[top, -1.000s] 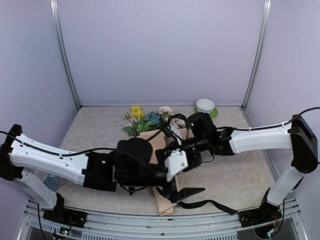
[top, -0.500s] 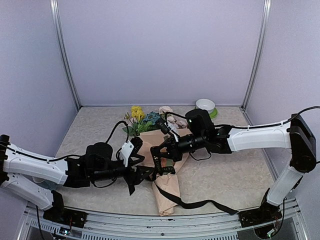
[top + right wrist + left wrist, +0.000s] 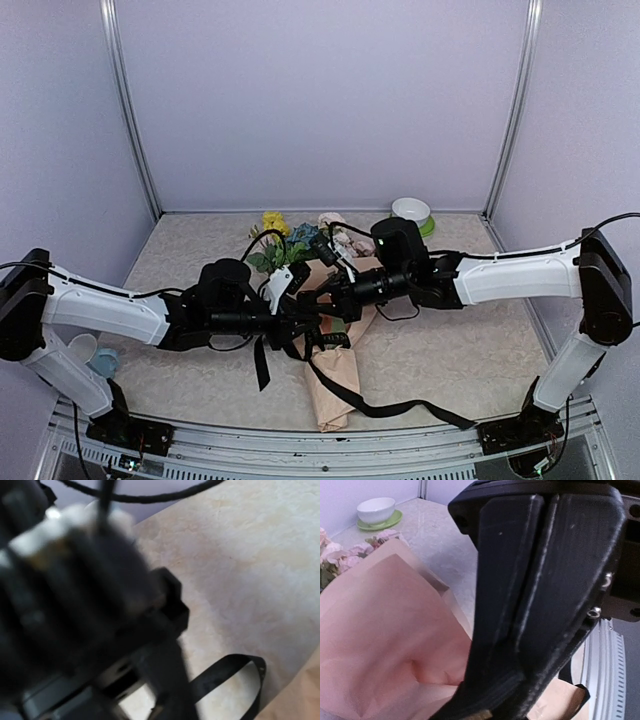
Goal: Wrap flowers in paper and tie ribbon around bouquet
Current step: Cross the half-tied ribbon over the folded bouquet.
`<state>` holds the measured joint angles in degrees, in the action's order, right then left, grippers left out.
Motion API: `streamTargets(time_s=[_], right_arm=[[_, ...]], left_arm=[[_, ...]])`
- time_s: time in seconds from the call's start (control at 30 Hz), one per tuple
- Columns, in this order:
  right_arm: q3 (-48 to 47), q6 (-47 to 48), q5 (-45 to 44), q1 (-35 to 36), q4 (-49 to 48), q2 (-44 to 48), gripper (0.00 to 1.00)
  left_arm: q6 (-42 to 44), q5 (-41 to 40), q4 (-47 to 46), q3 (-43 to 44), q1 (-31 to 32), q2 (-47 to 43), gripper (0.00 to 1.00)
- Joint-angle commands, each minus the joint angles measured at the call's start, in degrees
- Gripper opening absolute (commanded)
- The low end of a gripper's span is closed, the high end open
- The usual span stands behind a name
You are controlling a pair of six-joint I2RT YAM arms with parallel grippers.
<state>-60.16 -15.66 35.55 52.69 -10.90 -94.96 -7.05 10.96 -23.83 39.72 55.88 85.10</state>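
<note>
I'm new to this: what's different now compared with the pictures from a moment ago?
The left gripper dropped from above the bouquet's near end, swung out left, then came back beside the paper. Its fingers closed; whether they pinch the ribbon is unclear. The right gripper shifted slightly left, staying shut. The bouquet, the ribbon's tail and the white bowl stayed put.

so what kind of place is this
Probably a robot lab test booth: plain lilac walls on metal posts, a left arm and right arm bolted at the near edge of the table, and staged props, a bouquet and bowl.
</note>
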Motion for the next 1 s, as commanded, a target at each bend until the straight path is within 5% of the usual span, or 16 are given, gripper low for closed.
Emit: streamTargets(time_s=[0.0, 0.13, 0.23, 0.5, 0.57, 0.67, 0.97], right_arm=[[0.9, -0.6, 1.0, 0.6, -2.0, 0.3, 0.0], [1.3, -0.1, -0.3, 0.6, -0.7, 1.5, 0.0], [1.9, 1.6, -5.5, 0.4, 3.1, 3.9, 0.16], [5.5, 2.2, -7.4, -1.0, 10.7, 6.9, 0.23], [6.8, 2.1, -5.7, -0.6, 9.5, 7.4, 0.21], [5.8, 4.2, -4.9, 0.8, 11.1, 6.3, 0.05], [2.1, 8.1, -12.8, 1.5, 16.1, 0.6, 0.07]], left_arm=[[0.9, 9.5, 0.7, 1.9, -0.4, 0.7, 0.06], [-0.8, 9.3, 0.4, 1.0, -0.8, 0.0, 0.0], [-2.1, 8.3, -0.7, -0.5, -1.1, -0.7, 0.0], [-2.7, 7.8, -0.8, -0.4, -1.5, -0.1, 0.0], [-2.9, 7.7, -0.7, -0.4, -1.5, 0.1, 0.0], [-3.1, 7.4, -0.7, -0.4, -1.5, 0.3, 0.0], [-2.7, 8.4, 0.1, 0.4, -1.8, 1.0, 0.0]])
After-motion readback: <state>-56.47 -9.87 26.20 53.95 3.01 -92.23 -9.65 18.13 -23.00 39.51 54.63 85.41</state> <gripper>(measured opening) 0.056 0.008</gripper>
